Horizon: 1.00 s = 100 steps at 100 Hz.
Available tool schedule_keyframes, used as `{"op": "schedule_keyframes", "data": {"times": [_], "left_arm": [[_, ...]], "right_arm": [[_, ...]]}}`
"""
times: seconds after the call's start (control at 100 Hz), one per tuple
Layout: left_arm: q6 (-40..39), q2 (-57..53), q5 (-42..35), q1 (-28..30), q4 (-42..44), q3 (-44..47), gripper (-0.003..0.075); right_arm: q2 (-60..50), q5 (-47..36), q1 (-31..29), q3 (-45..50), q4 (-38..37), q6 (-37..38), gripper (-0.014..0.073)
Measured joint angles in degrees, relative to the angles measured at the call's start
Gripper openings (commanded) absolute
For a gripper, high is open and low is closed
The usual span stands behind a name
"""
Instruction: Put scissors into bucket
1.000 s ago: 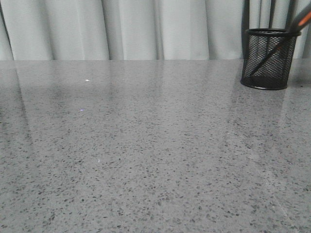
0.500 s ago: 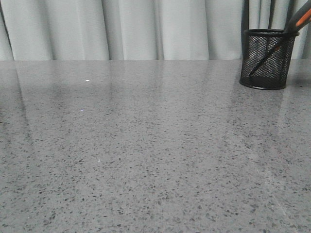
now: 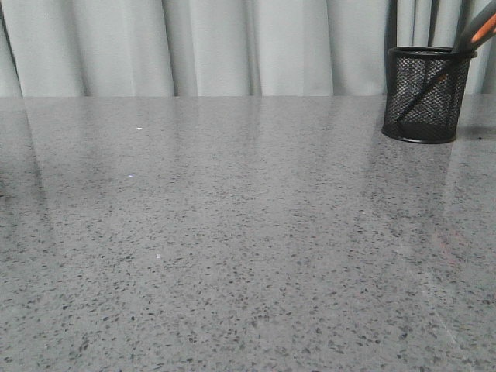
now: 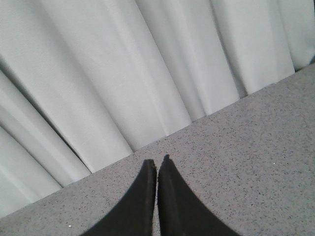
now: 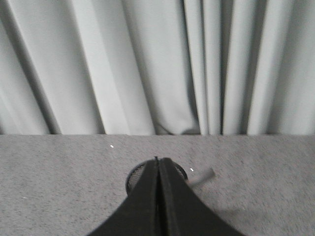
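- Curtain [image 3: 232,46], pale and pleated, hangs behind the bucket and runs along the whole far edge of the counter.
- Counter [image 3: 232,248] is grey speckled stone; it carries the bucket on its far right part.
- Bucket [image 3: 425,94], a black wire-mesh cup, stands upright just in front of the curtain.
- Scissors [image 3: 479,31] stand in the bucket, leaning toward its right rim; a grey and orange handle sticks out above the rim, and a dark blade shows slanting down through the mesh.
- Right claw [image 5: 158,164] hangs above the bucket in the right wrist view, its two dark fingers pressed together with nothing between them.
- Left claw [image 4: 157,167] is well away from the bucket, over bare counter near the curtain, likewise fully closed and empty.
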Motion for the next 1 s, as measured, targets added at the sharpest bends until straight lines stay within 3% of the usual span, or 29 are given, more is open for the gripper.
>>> {"op": "schedule_keyframes", "data": {"times": [0.18, 0.41, 0.62, 1.0], "left_arm": [[-0.3, -11.4, -18.1, 0.0, -5.5, 22.3, -0.002], [-0.5, -25.6, -24.9, 0.0, -10.1, 39.3, -0.002], [-0.5, -33.9, -26.9, 0.0, -10.8, 42.5, -0.002], [-0.5, -34.5, -27.8, 0.0, -10.9, 42.6, -0.002]], "right_arm": [[-13.3, -7.6, 0.0, 18.0, 0.1, -0.1, -0.0069], [-29.0, -8.6, 0.0, 31.3, 0.5, -0.3, -0.0069], [-36.5, -8.6, 0.0, 36.0, 0.5, -0.4, -0.0069], [-36.9, -8.6, 0.0, 36.2, 0.5, -0.4, -0.0069]]}}
